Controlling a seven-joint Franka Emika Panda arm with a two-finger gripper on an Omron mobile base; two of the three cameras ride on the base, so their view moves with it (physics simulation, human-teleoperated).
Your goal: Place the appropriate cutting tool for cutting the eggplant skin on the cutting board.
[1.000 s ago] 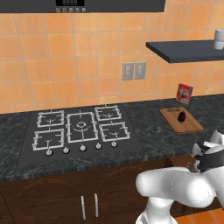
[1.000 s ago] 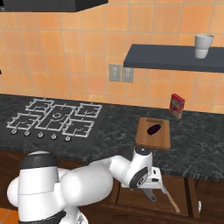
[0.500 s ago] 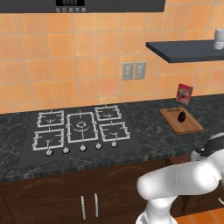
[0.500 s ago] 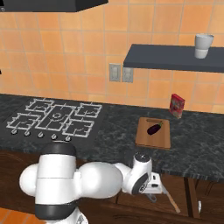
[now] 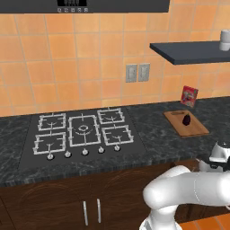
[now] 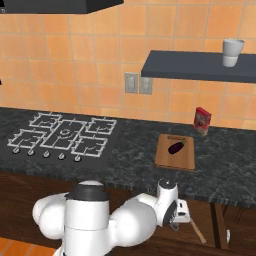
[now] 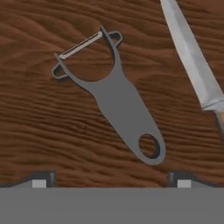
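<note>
Down below the counter edge, the gripper (image 7: pixel 109 178) hangs with jaws spread wide over a flat grey Y-shaped metal peeler (image 7: pixel 114 95) lying on dark wood beside a steel knife blade (image 7: pixel 189 52). Up on the counter, the small dark purple eggplant (image 6: pixel 176 147) rests on the light-brown rectangular wooden cutting board (image 6: pixel 165 156), near a red-and-white box (image 6: pixel 202 120).

The dark speckled stone worktop (image 5: pixel 152 130) (image 6: pixel 220 165) is viewed forward and downward from behind the arm, from left and right; the steel-grated stove (image 5: pixel 83 132) (image 6: pixel 62 136) is shared. A grey metal Y-shaped peeler (image 7: pixel 116 98) on brown wood is viewed closely from the hand.
</note>
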